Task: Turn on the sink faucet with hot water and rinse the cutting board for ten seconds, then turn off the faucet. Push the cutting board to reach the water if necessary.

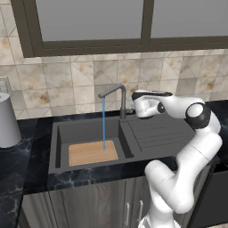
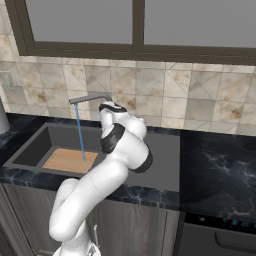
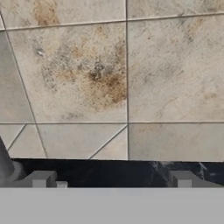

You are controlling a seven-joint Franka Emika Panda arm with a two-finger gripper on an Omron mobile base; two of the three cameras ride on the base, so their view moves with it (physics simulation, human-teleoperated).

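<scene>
The sink faucet stands behind the sink, its spout arm swung left over the basin. The water runs as a thin blue stream onto the right part of the cutting board, which lies flat on the basin floor. From the right, the water lands on the cutting board. My gripper hovers just right of the faucet post, facing the tiled wall. In the hand view my gripper is open with nothing between the fingertips, and the faucet's base sits at the lower left.
A ribbed drainboard lies right of the basin. A tall grey canister stands on the black counter at the left. A tiled wall and window rise behind. More black counter lies to the right, with a dark appliance below it.
</scene>
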